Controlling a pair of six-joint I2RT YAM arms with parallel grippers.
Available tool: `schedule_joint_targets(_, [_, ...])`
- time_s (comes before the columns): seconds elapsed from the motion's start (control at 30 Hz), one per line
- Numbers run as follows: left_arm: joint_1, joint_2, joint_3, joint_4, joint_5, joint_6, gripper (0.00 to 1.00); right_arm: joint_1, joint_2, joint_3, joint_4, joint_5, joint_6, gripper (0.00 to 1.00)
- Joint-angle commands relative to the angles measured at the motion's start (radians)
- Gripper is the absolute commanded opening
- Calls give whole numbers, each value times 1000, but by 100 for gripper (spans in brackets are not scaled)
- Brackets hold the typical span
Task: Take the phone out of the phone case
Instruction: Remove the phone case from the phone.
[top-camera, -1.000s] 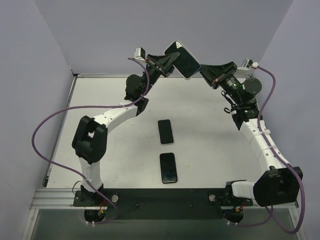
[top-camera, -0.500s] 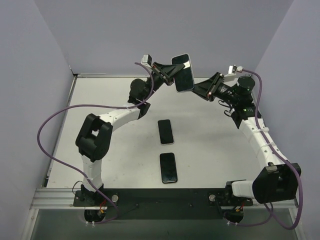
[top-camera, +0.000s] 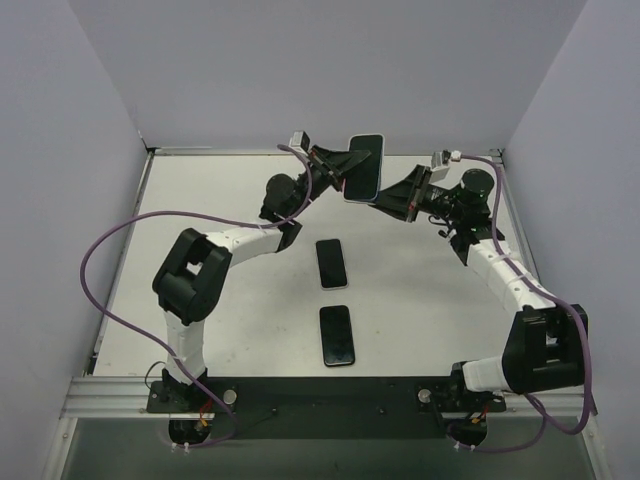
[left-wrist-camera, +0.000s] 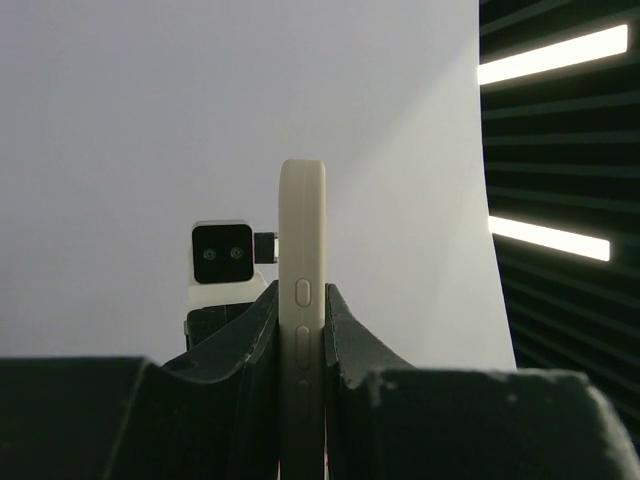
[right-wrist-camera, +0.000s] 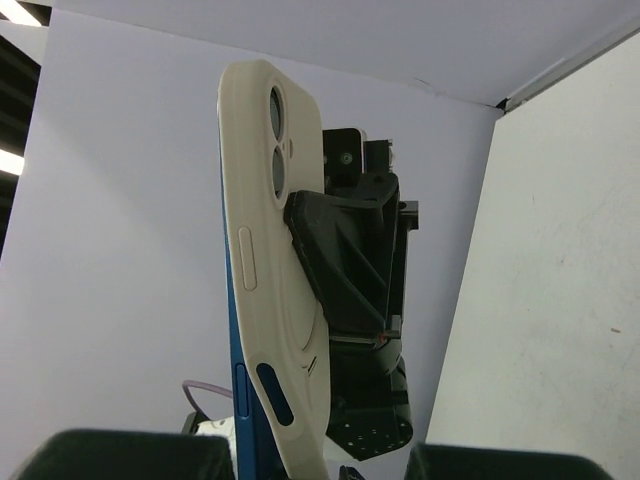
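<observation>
A blue phone (right-wrist-camera: 237, 425) sits in a cream phone case (top-camera: 365, 167), held in the air above the far middle of the table. My left gripper (top-camera: 345, 166) is shut on the case's two flat faces, seen edge-on in the left wrist view (left-wrist-camera: 302, 300). In the right wrist view the case's back (right-wrist-camera: 285, 290) faces right, and the phone's blue edge shows apart from the case along the lower left. My right gripper (top-camera: 388, 196) is shut on the case's lower end.
Two bare dark phones lie on the table's middle, one (top-camera: 331, 262) farther and one (top-camera: 337, 335) nearer. The back wall is close behind the held case. The right wrist camera (left-wrist-camera: 222, 255) shows just behind the case in the left wrist view.
My left arm has turned the cased phone more upright and brought it lower and nearer. My right gripper has moved left and down with the case's lower end.
</observation>
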Motion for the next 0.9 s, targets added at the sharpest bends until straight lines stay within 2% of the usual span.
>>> schedule_joint_targets(0.0, [-299, -87, 0, 326, 319, -35, 0, 59, 21, -5, -40, 219, 12, 0])
schedule_joint_targets(0.03, [-296, -87, -5, 331, 325, -13, 0, 55, 3, 1, -186, 263, -35, 0])
schedule_joint_targets(0.1, [-286, -86, -34, 295, 353, 19, 0, 55, -74, 59, -418, 351, -269, 0])
schedule_joint_targets(0.13, [-282, -84, -51, 282, 358, 50, 2, 59, -100, 85, -660, 424, -343, 0])
schedule_joint_targets(0.17, [-278, -83, -68, 256, 362, 64, 9, 59, -146, 116, -748, 530, -409, 0])
schedule_joint_targets(0.23, [-264, -78, -111, 243, 368, 90, 22, 46, -188, 105, -851, 599, -482, 0])
schedule_joint_targets(0.33, [-249, -49, -131, 235, 378, 93, 33, 18, -258, 64, -937, 682, -533, 0])
schedule_joint_targets(0.4, [-249, -17, -129, 242, 388, 87, 37, -2, -292, 18, -957, 705, -545, 0])
schedule_joint_targets(0.47, [-250, 9, -123, 240, 397, 82, 45, -23, -323, -11, -971, 704, -548, 0])
schedule_joint_targets(0.63, [-258, 32, -126, 236, 404, 84, 50, -59, -367, -68, -974, 686, -551, 0])
schedule_joint_targets(0.7, [-258, 42, -129, 231, 411, 87, 65, -68, -376, -68, -980, 684, -554, 0])
schedule_joint_targets(0.73, [-256, 43, -132, 228, 414, 88, 66, -71, -384, -62, -983, 690, -562, 0])
schedule_joint_targets(0.77, [-256, 43, -141, 220, 416, 94, 73, -74, -386, -56, -991, 696, -568, 0])
schedule_joint_targets(0.87, [-250, 34, -168, 183, 414, 125, 77, -80, -396, -30, -1017, 715, -589, 0])
